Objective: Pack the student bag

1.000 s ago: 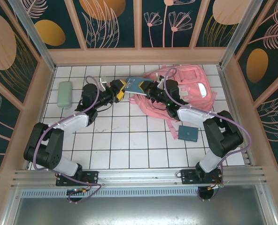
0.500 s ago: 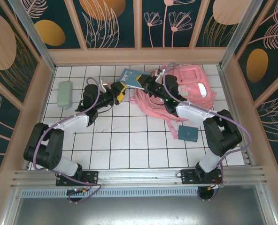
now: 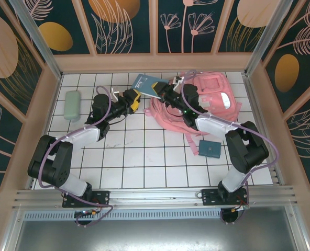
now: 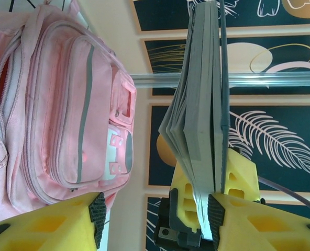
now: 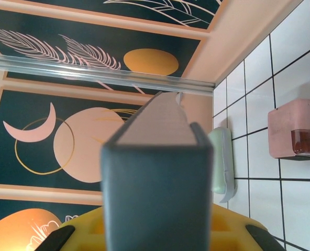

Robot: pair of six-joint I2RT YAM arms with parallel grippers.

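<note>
The student bag (image 3: 213,99) is a pink backpack lying at the back right of the tiled table, and it fills the left side of the left wrist view (image 4: 66,104). My right gripper (image 3: 162,93) is shut on a blue-grey book (image 3: 144,83) and holds it up just left of the bag. The book's spine (image 5: 157,198) stands between that gripper's (image 5: 157,232) yellow fingers. My left gripper (image 3: 135,99) is open. The book's lower edge (image 4: 202,120) is beyond the fingertips of this gripper (image 4: 156,215), clear of both pads.
A pale green case (image 3: 71,104) lies at the far left of the table (image 3: 144,157). A small teal notebook (image 3: 210,148) lies in front of the bag, by the right arm. A pink block (image 5: 291,128) rests on the tiles. Wooden walls close in the table.
The right gripper has lifted the book up and toward the back left, off the bag's edge. The left gripper's jaws have narrowed a little, with the book not between them.
</note>
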